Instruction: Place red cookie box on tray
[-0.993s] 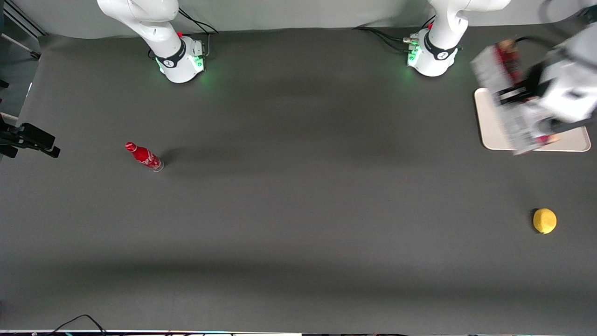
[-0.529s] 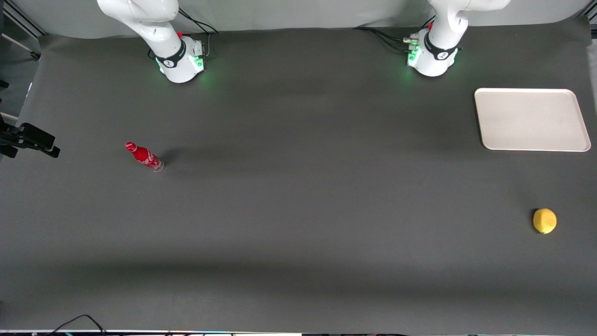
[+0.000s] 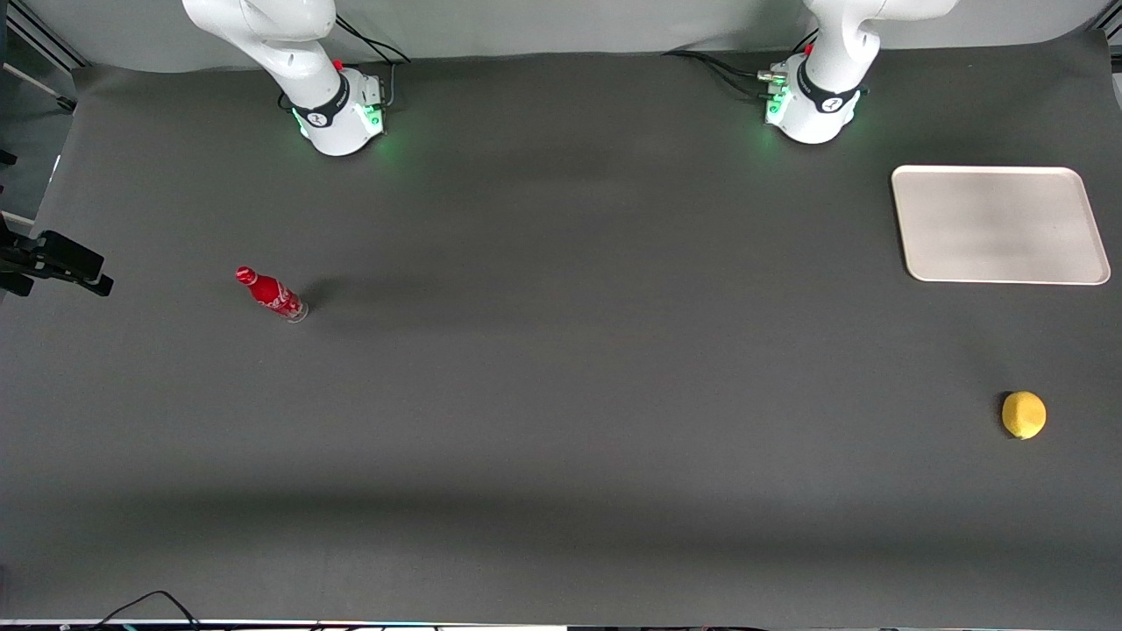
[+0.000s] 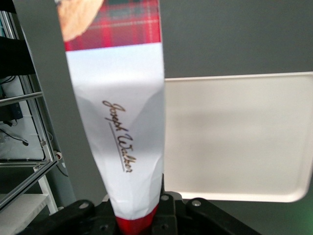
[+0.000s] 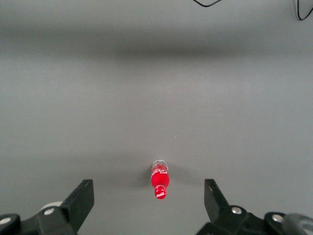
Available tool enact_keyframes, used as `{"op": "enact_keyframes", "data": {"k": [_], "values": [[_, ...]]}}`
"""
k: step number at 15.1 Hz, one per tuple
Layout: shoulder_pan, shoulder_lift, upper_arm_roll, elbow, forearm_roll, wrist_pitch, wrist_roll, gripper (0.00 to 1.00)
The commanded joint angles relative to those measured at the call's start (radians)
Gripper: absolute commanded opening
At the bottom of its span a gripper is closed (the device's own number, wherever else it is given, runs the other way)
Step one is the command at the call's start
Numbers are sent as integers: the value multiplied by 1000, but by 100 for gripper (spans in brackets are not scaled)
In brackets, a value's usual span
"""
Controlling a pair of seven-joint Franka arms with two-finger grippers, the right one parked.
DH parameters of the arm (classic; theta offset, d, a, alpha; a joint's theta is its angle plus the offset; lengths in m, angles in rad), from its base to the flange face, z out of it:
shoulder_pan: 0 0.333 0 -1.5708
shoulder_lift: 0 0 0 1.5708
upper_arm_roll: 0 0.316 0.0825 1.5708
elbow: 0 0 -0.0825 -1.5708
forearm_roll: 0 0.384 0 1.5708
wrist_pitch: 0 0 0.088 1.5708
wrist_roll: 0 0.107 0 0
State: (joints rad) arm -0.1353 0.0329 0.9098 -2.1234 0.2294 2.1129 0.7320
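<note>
Claw (image 4: 139, 215) moved out of front view, clamping red cookie box (image 4: 120, 117) beside tray (image 4: 234, 137)

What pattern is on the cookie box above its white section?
Red tartan plaid on the red cookie box, held in the hand; clearest in the left wrist view.

gripper (image 4: 139, 220) w/ red cookie box (image 4: 117, 122) beside tray (image 4: 234, 137).

- We see a red bottle (image 5: 159, 180) lying on the grey table (image 5: 156, 88), cap end nearest our camera.
- Two black fingers (image 5: 78, 200) of the parked gripper flank the bottle, well apart from it.
- A black cable (image 5: 210, 4) loops far above the bottle.
</note>
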Motion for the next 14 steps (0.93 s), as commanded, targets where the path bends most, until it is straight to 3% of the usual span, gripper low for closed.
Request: {"op": "enact_keyframes", "data": {"k": [1, 4, 10, 12, 14], "values": [[28, 94, 58, -113, -1, 238, 128, 0], [68, 198, 61, -127, -77, 347, 222, 0], [98, 491, 61, -93, -658, 424, 705, 0], [109, 548, 60, -78, -774, 424, 795, 0], [114, 571, 60, -67, -808, 423, 840, 0]]}}
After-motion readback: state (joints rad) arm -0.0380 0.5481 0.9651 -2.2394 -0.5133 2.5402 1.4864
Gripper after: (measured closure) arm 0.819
